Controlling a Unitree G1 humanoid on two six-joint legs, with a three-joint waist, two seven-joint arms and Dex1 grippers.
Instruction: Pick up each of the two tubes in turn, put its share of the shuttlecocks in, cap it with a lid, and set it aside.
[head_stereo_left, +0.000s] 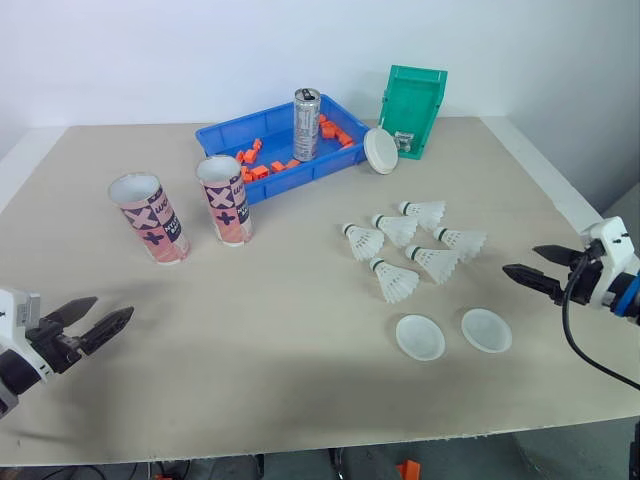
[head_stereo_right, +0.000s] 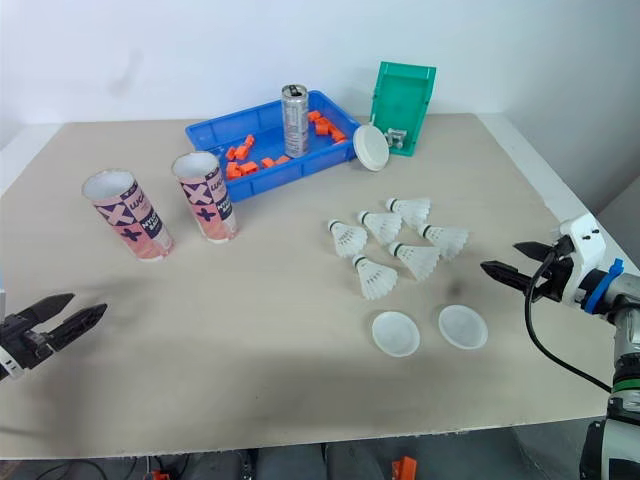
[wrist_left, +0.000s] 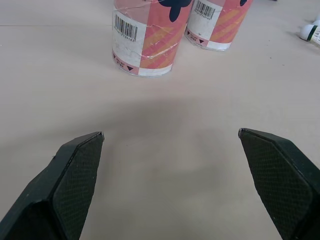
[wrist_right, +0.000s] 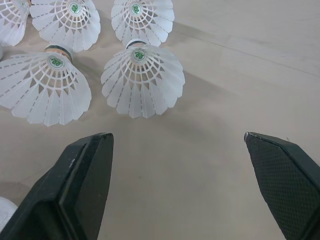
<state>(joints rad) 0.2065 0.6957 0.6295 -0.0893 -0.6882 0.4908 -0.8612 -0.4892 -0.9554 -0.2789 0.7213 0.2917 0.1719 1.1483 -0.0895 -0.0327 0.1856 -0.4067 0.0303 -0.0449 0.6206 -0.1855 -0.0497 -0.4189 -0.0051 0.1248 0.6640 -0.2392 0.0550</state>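
Two pink-and-white tubes stand upright and open-topped at the left of the table, one (head_stereo_left: 150, 218) beside the other (head_stereo_left: 225, 200). Several white shuttlecocks (head_stereo_left: 410, 245) lie in a cluster at centre right. In front of them lie two white lids (head_stereo_left: 420, 337) (head_stereo_left: 486, 330). My left gripper (head_stereo_left: 110, 312) hovers open and empty near the front left, facing the tubes (wrist_left: 147, 35). My right gripper (head_stereo_left: 522, 262) is open and empty at the right, pointing at the shuttlecocks (wrist_right: 142, 80).
A blue tray (head_stereo_left: 225, 135) with orange pieces and a metal can (head_stereo_left: 306, 124) sits at the back. A green bin (head_stereo_left: 415, 105) stands beside it, with a third white lid (head_stereo_left: 380, 150) leaning there. The table edge runs close to both grippers.
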